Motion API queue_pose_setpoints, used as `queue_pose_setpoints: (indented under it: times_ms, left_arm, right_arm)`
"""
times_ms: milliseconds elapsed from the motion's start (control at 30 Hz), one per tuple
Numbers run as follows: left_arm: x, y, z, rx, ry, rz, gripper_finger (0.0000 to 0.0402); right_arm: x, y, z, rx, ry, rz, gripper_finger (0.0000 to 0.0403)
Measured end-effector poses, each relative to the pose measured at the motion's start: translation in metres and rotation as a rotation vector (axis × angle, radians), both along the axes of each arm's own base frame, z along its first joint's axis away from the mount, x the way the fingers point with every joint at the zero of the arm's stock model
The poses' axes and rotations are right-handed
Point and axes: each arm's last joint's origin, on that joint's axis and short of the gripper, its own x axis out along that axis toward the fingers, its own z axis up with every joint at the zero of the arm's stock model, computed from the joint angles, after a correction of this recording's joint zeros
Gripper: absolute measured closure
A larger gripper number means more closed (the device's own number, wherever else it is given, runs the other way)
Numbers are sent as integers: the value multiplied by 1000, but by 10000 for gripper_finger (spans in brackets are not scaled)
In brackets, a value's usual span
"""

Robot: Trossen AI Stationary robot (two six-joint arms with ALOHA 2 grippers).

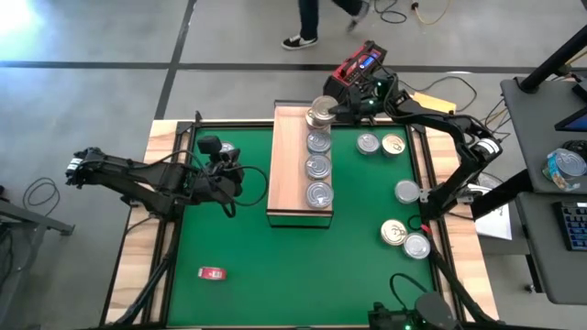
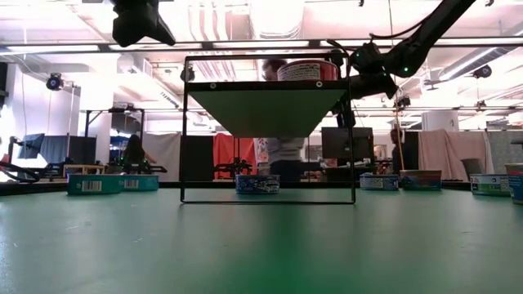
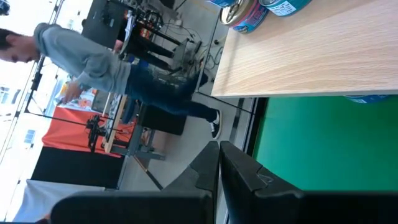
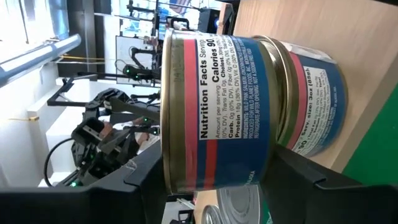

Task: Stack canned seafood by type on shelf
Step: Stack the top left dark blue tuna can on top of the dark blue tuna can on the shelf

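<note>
The light-wood shelf [image 1: 289,174] stands on the green mat and carries a row of canned seafood [image 1: 318,168]. At its far end two tins form a stack [image 1: 322,112]. My right gripper [image 1: 341,110] reaches in there from the right and is opening around the upper tin [image 4: 217,106], which has a blue-and-red label. That tin sits on a like-labelled tin [image 4: 314,99]. My left gripper [image 1: 240,176] hovers shut and holding nothing over the mat, left of the shelf, its fingers [image 3: 219,163] pointing at the shelf. My right gripper has the upper tin between its two fingers. One finger [image 4: 140,183] lies at the lid rim [image 4: 166,168], the other [image 4: 311,180] at the bottom rim beside the lower tin. The fingers come in about level from the table's right. The tin's bottom rests on the lower tin's lid.
Several loose tins lie on the mat right of the shelf [image 1: 368,144] [image 1: 407,192] [image 1: 417,246]. A small red flat object [image 1: 212,272] lies near the front left. A person [image 3: 93,62] walks beyond the far edge. A red device [image 1: 359,69] sits behind the shelf.
</note>
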Motion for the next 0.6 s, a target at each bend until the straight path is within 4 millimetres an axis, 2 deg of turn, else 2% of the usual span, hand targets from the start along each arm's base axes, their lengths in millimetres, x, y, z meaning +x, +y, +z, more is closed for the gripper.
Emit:
queue_pose_setpoints:
  times_ms: [300,600]
  left_arm:
    - [0,0,0,0,0,0,401]
    - [0,0,0,-2,-3,2,401]
  right_arm:
    - [1,1,0,0,3,-2,207]
    - [1,0,0,-17,6,-24,148]
